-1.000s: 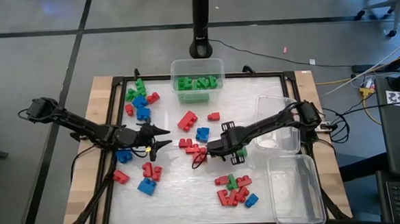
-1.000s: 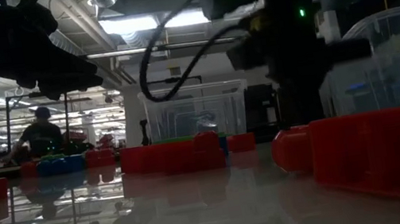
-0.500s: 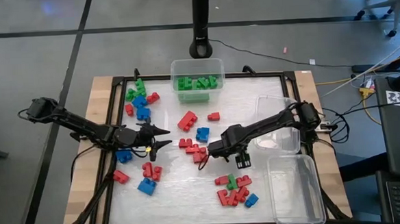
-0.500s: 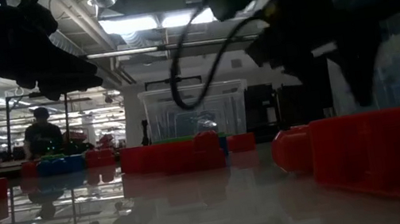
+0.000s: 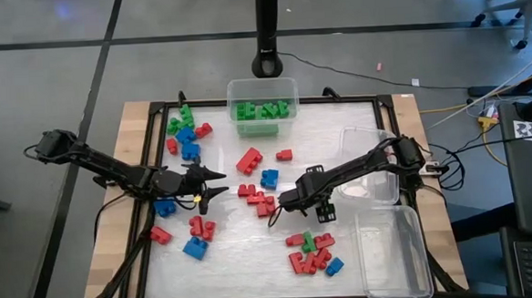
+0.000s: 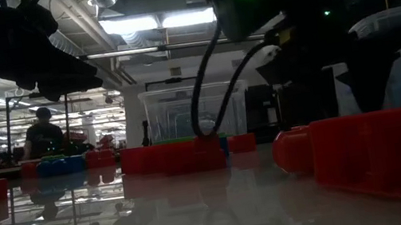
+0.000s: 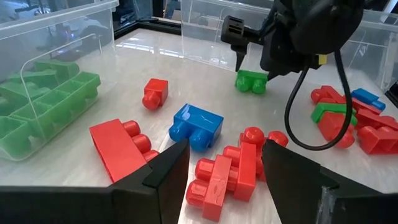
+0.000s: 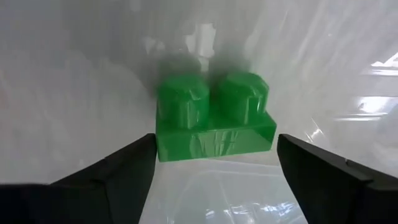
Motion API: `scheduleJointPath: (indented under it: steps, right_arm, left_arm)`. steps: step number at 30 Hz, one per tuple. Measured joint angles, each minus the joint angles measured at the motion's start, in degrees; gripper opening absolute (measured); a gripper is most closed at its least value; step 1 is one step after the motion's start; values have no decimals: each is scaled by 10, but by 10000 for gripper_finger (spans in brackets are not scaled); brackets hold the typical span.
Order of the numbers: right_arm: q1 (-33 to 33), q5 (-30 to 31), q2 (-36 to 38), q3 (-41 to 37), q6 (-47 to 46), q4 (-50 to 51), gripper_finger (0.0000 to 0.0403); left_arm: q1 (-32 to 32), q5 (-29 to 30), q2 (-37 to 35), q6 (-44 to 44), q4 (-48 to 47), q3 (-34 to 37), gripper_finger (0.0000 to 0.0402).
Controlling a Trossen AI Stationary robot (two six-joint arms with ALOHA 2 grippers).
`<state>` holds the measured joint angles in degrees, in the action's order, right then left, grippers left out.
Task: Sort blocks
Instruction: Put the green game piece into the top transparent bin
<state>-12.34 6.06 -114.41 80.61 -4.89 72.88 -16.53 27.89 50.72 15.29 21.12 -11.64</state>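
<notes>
Red, green and blue blocks lie scattered over the white table (image 5: 235, 260). One green block (image 8: 214, 118) rests flat on the table between the spread fingers of my right gripper (image 8: 216, 163), which points steeply down over it near the table's middle (image 5: 316, 204); the fingers stand on either side without touching it. The left wrist view shows that green block (image 7: 252, 81) under the right gripper. My left gripper (image 5: 215, 184) waits open at the left, hovering above a cluster of red blocks (image 7: 227, 174) and a blue block (image 7: 196, 126), holding nothing.
A clear tub (image 5: 263, 108) with green blocks stands at the far middle. Two more clear tubs (image 5: 369, 166) (image 5: 392, 252) stand at the right. A block pile (image 5: 312, 251) lies just near of the right gripper. A person (image 6: 43, 137) stands in the room beyond.
My right gripper has opened from shut and tipped more steeply downward, shifting slightly toward the table's right edge so that it now stands over the green block. The green block has stayed where it was. My left arm has kept still.
</notes>
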Motion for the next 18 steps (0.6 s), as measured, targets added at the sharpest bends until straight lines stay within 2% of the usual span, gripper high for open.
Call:
scheduleJointPath:
  steps: [8,18]
  right_arm:
    - [0,13,0,-45,11,-46,335]
    - [0,23,3,-63,78,-80,335]
  left_arm:
    - [0,0,0,0,-1,0,188]
    - [0,0,0,0,-2,0,188]
